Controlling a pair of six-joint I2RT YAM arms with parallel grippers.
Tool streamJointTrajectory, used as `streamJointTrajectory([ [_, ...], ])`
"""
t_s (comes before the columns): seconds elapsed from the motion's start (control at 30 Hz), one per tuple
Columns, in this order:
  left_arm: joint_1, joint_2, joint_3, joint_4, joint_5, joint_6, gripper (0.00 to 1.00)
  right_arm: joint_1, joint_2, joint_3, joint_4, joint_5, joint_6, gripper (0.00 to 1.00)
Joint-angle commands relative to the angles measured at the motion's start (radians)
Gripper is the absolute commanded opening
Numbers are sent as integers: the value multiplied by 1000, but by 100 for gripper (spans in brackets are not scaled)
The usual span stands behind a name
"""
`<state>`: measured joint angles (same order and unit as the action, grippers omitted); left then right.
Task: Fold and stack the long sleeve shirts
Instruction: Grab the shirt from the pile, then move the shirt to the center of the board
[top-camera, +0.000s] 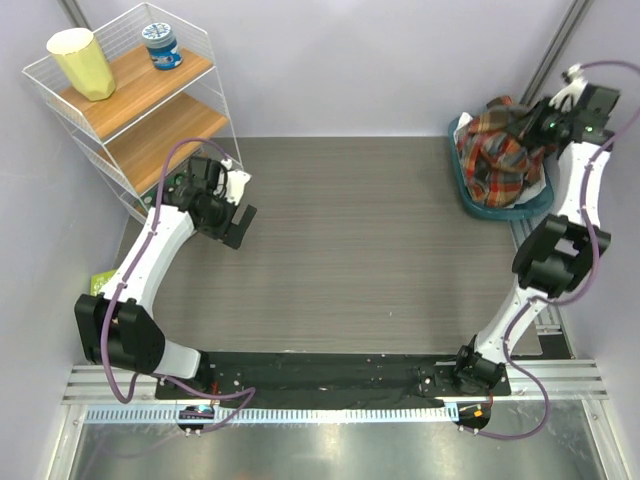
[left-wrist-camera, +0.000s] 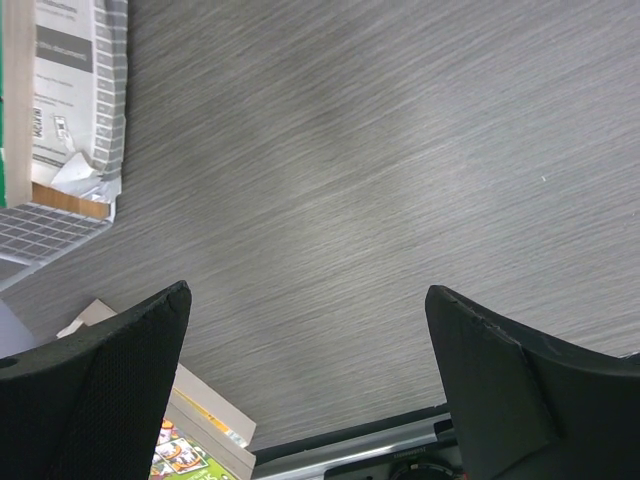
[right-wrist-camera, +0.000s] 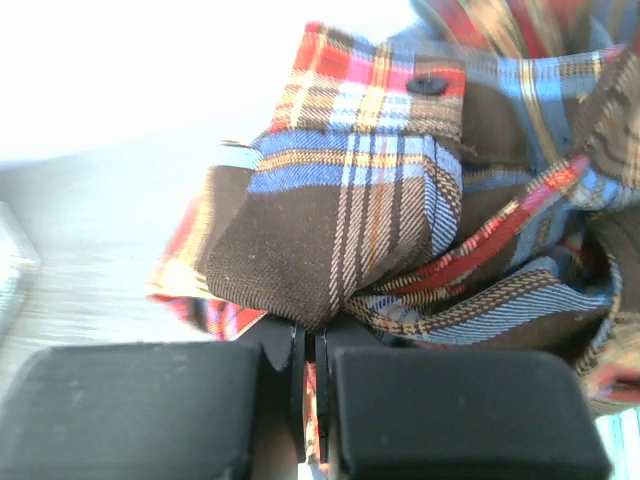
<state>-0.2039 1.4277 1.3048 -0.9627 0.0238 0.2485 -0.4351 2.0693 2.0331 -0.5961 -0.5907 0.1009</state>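
The plaid flannel shirt (top-camera: 497, 148) lies crumpled in the teal basket (top-camera: 478, 207) at the far right corner of the tabletop (top-camera: 350, 250). It looks soft, light and floppy, and its sleeves will likely trail when it is lifted. A pinch on a thick seam, cuff or collar should therefore hold better than one on loose cloth. The right hand (right-wrist-camera: 311, 345) is clamped on a bunched fold just below a buttoned band. The left hand (left-wrist-camera: 308, 300) hovers wide open and empty above the tabletop, near the wire shelf (top-camera: 130, 110).
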Motion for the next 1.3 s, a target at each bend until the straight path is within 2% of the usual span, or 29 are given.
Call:
streamJointTrajectory([
  [0.0,-5,-46,66,8,-48,-40,100,1,-313,81,179,-198,183,1],
  [0.03,-5,-46,74,12,-51,-51,100,4,-357,90,232,-234,271,1],
  [0.27,-2,-52,168,2,-64,-137,100,85,-466,166,499,-293,609,1],
  [0.37,4,-61,197,1,-62,-166,100,171,-480,196,492,-307,634,1],
  [0.43,15,-73,205,4,-52,-182,100,257,-495,142,448,-317,628,1],
  [0.53,34,-88,199,12,-27,-192,100,356,-557,-55,406,-345,574,2],
  [0.57,41,-90,195,12,6,-189,100,363,-574,-113,380,-350,541,36],
  [0.63,46,-99,182,-2,43,-167,100,348,-627,-279,247,-351,362,82],
  [0.67,46,-102,176,-8,88,-151,100,308,-641,-325,186,-328,276,99],
  [0.7,46,-107,168,-14,111,-132,100,279,-653,-397,86,-284,161,100],
  [0.8,46,-127,116,-15,195,-59,100,193,-650,-494,-64,-209,-34,100],
  [0.87,37,-136,64,-2,234,13,100,190,-655,-561,-126,-164,-128,100],
  [0.97,-11,-112,-16,53,209,102,100,193,-690,-698,-156,-135,-239,100],
  [1.1,-57,-29,-93,157,136,150,100,300,-712,-810,-188,-46,-368,99],
  [1.27,-84,164,-13,203,116,163,97,432,-681,-890,-202,42,-446,91],
])
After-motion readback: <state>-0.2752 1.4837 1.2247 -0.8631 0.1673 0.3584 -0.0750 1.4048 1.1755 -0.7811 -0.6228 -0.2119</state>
